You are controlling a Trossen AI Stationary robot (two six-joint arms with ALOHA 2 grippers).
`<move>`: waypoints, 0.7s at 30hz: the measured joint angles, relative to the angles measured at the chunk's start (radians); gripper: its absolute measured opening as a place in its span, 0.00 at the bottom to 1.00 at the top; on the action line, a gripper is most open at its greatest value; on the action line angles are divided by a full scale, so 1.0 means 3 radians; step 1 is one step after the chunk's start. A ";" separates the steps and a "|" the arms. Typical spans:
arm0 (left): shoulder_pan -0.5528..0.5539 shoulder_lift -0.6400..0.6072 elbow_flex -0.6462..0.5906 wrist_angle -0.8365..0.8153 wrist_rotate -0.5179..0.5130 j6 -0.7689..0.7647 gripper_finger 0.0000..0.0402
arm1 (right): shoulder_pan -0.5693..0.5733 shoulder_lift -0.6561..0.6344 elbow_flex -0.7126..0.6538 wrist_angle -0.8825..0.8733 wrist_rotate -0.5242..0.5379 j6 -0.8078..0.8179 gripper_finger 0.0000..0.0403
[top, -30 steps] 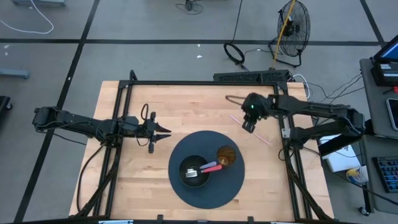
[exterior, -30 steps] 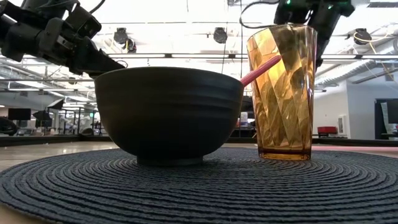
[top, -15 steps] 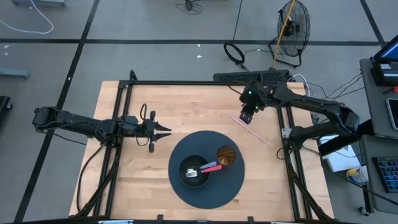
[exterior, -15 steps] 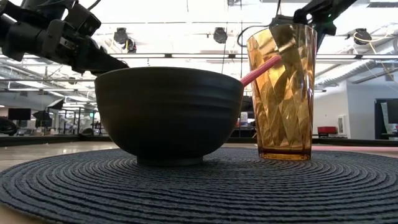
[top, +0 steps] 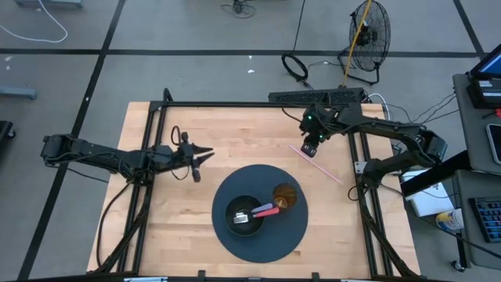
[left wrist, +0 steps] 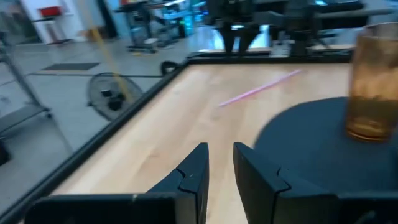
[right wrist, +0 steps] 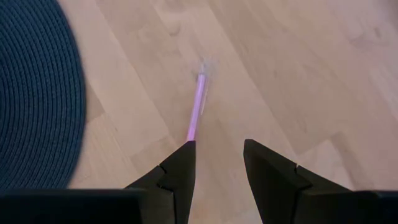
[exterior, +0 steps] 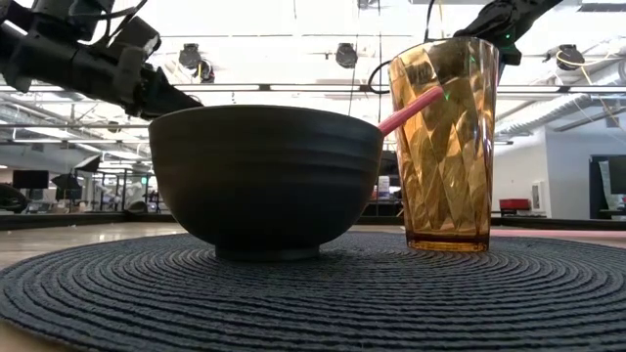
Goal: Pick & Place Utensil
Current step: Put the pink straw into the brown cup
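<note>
The right end effector [right wrist: 214,163], fingers apart, is hovering over the pink straw [right wrist: 197,116]; lying flat on the counter [top: 235,133], it risks slipping free.

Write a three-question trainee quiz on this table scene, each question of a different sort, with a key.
1. True or false: the pink-handled fork lies in the dark round bowl.
2. Multiple choice: the thin pink straw lies on
A) the dark woven round placemat
B) the bare wooden table
C) the amber faceted glass tumbler
3. Fill in: the pincer right above the straw's end belongs to the ____ arm.

Key:
1. True.
2. B.
3. Right: the right pincer hangs open over the straw, while the left pincer waits left of the placemat, fingers slightly apart.
</note>
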 joint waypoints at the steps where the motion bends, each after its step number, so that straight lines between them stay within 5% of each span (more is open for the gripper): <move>1: 0.0000 0.0001 0.0000 0.0001 -0.0071 0.0002 0.19 | -0.0002 -0.0001 0.0000 0.0002 0.0000 0.0000 0.32; 7: 0.0000 0.0001 0.0000 0.0008 -0.0325 -0.0012 0.19 | -0.0003 -0.0001 0.0000 0.0000 0.0001 0.0000 0.32; 21: -0.0001 0.0000 0.0001 0.0119 -0.0028 0.0001 0.19 | -0.0003 0.0000 0.0025 -0.0045 -0.0008 0.0062 0.32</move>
